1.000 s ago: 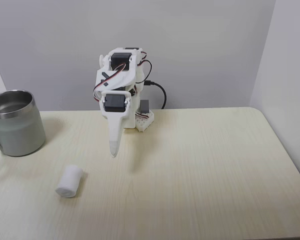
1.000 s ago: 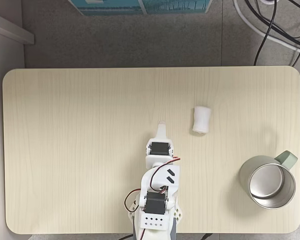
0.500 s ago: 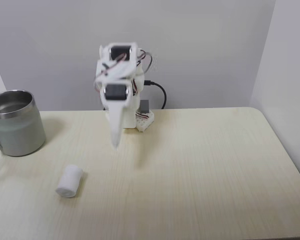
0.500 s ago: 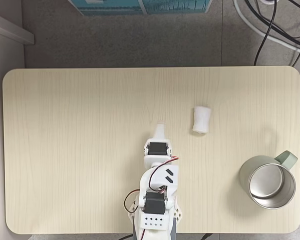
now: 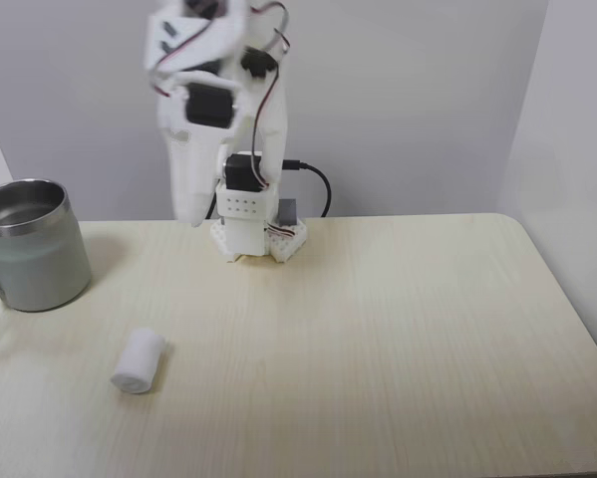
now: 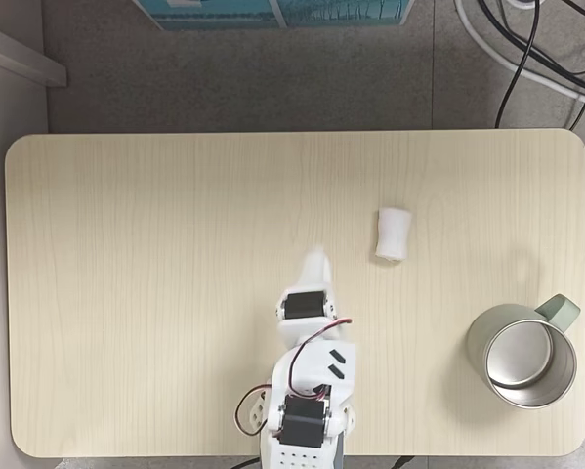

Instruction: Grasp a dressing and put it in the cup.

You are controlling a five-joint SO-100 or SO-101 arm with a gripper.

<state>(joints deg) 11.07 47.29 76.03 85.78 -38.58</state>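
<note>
Gripper (image 5: 190,214) raised above table (image 5: 398,329), blurred; jaw gap impossible to tell, nothing seen held. Gauze roll (image 6: 393,234) lying on tabletop, well apart from steel mug (image 6: 522,368).

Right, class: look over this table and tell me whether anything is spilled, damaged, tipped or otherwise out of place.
Nothing stands out. The gauze roll lies on its side on the bare table, apart from everything. The steel mug stands upright near the table edge and looks empty. The gripper hangs in the air above the table, holding nothing.

Pale wood table (image 6: 126,244) (grey wall (image 5: 408,90) behind)
</note>
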